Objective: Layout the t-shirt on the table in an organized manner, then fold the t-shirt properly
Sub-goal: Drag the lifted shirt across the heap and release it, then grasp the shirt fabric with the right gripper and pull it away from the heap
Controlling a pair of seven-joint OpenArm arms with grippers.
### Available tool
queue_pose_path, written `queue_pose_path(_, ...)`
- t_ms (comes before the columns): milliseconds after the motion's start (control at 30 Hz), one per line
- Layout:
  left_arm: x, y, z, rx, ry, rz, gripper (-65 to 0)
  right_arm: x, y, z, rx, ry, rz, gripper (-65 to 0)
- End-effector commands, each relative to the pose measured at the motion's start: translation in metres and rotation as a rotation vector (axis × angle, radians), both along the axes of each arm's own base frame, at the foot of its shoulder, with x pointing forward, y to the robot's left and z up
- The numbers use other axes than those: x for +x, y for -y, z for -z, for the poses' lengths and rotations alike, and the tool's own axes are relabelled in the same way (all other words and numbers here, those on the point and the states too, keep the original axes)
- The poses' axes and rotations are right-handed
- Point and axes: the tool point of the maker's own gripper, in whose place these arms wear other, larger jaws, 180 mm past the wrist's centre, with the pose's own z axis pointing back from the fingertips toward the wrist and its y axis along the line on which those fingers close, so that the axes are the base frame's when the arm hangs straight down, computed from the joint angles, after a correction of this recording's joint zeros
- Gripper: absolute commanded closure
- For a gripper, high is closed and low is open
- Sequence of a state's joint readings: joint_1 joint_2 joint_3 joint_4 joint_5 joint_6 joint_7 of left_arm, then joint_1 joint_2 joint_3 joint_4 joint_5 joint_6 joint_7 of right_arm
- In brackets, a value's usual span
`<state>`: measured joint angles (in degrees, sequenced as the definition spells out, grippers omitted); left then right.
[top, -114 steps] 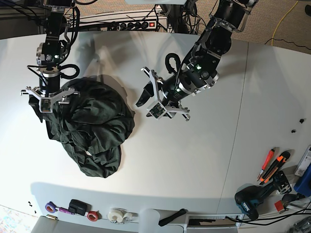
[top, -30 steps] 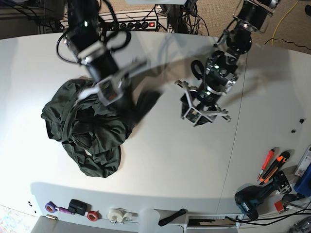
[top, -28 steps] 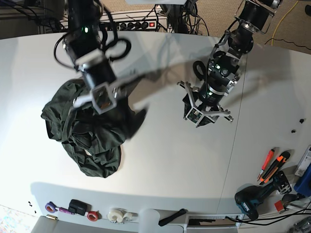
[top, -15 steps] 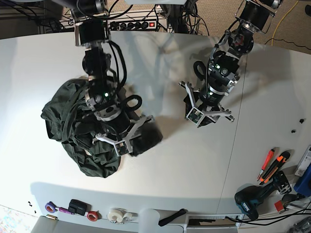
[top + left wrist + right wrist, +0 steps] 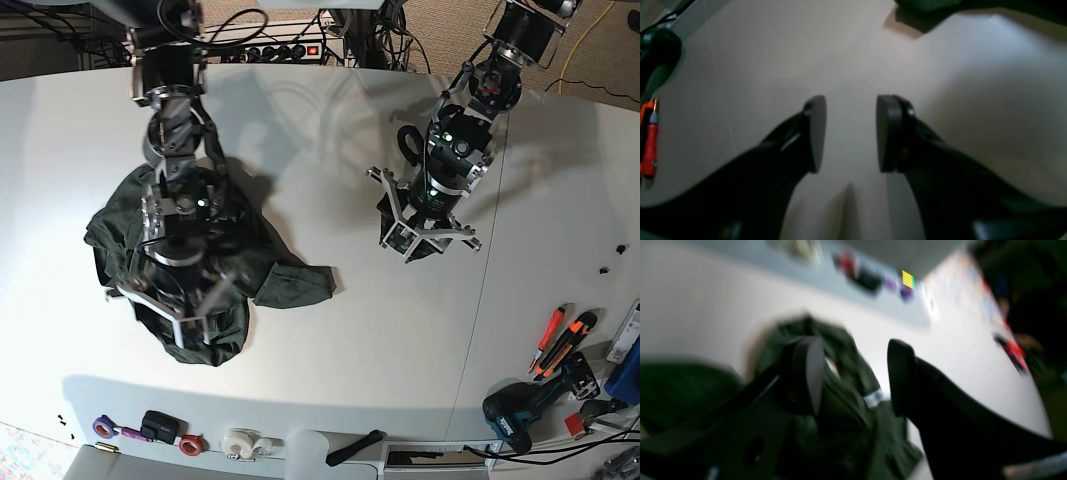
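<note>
Cloth, a dark green soft cotton t-shirt (image 5: 190, 260), lies crumpled in a heap on the big smooth white table (image 5: 330, 370), one flap spread out toward the table's middle. The right gripper (image 5: 175, 300) hangs directly over the heap, jaws apart, gripping nothing. It would do well to pinch one hem edge, not the bulk. The left gripper (image 5: 420, 235) hovers well apart from the shirt, released, over bare table.
</note>
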<state>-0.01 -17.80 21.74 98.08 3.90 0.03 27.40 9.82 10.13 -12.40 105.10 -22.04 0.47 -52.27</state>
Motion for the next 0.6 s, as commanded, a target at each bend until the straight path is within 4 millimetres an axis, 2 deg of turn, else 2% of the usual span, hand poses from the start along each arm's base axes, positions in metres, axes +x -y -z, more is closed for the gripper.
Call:
queue_pose_path(0,0.009,0.001,-0.016,-0.011,0.056,0.002,-25.8,0.000,0.012,-0.014,-0.050,0.044,0.010,-30.7)
queue_pose_path(67,0.009,0.001,-0.016,-0.011,0.056,0.002,-25.8,-0.010,0.032,-0.005,-0.106,0.012,0.028,-30.7)
queue_pose_path(167,0.009,0.001,-0.016,-0.011,0.056,0.003,-25.8,-0.030,0.075,0.006,-0.172,-0.036,0.094,-30.7)
queue_pose_path(267,0.009,0.002,-0.017,-0.015,0.060,0.009,-25.8,-0.049,0.111,0.015,-0.110,-0.055,0.172,-30.7)
queue_pose_path(467,0.008,0.004,-0.017,-0.038,0.051,0.010,-25.8,-0.075,0.129,0.041,0.225,-0.066,0.170,-30.7)
queue_pose_path(567,0.008,0.004,-0.017,-0.038,0.052,0.010,-25.8,-0.081,0.125,0.047,0.340,-0.062,0.156,-30.7)
